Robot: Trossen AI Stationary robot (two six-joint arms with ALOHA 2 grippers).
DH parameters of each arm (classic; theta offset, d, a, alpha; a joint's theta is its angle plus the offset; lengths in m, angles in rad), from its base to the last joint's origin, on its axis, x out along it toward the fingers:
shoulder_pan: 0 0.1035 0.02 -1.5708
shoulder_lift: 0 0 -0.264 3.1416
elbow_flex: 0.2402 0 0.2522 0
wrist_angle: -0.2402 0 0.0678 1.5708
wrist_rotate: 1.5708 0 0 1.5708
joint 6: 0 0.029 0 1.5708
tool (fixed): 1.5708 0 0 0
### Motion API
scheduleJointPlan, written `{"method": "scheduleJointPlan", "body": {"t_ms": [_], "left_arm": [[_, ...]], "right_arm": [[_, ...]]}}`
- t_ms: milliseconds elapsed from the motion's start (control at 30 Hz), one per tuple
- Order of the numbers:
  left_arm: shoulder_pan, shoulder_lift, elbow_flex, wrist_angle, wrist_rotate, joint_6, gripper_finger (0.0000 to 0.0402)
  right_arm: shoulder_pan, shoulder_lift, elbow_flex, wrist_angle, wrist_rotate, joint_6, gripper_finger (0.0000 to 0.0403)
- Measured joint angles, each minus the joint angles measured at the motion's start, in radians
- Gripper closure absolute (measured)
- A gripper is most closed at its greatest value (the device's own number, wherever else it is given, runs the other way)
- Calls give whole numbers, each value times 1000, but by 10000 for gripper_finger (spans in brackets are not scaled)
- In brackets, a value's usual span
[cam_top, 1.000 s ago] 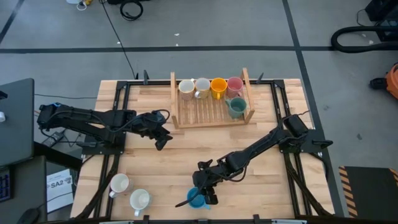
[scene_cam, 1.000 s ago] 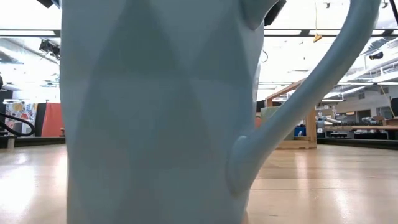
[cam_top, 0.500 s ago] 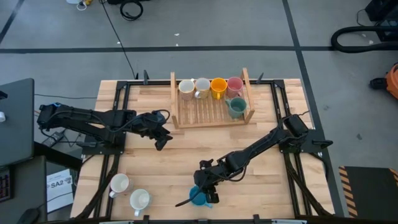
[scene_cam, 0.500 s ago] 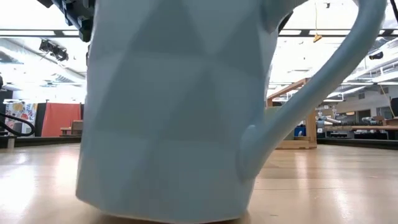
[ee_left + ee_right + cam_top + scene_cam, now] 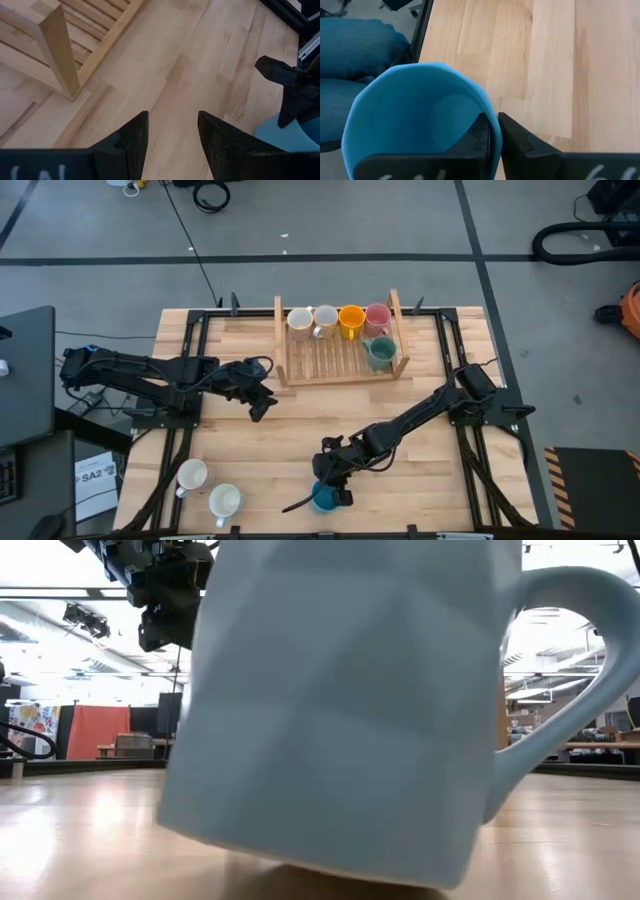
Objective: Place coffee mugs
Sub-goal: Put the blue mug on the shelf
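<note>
Right hand lifting the blue mug off the near edge of the counter

The right hand (image 5: 328,485) was clamped on the rim of the blue mug (image 5: 322,498), one finger inside the wall and one outside, and in the low view the mug (image 5: 350,710) sat tilted with one side of its base off the counter (image 5: 290,440). The left hand (image 5: 262,402) waited with its fingers apart just beside the wooden rack (image 5: 283,350), which already held five mugs; two white mugs (image 5: 207,486) stood near the front left corner. To do this step well, I would judge, the lift should go straight up until the base clears, keeping the pinch firm so the tilt does not grow, then carry toward an open spot in the rack.
</note>
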Motion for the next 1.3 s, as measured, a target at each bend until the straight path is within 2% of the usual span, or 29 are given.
{"method": "scheduleJointPlan", "body": {"t_ms": [333,633,767,1133,1300], "left_arm": [[0,0,0,0,0,-1,225],[0,0,0,0,0,-2,225],[0,0,0,0,0,-2,225],[0,0,0,0,0,-2,225],[0,0,0,0,0,-2,225]], "right_arm": [[-3,-13,-1,-6,49,0,373],[-60,-126,-2,-127,93,-1,373],[-106,-197,-2,-187,110,1,373],[-292,-384,0,-359,351,4,372],[-411,-425,0,-427,385,48,372]]}}
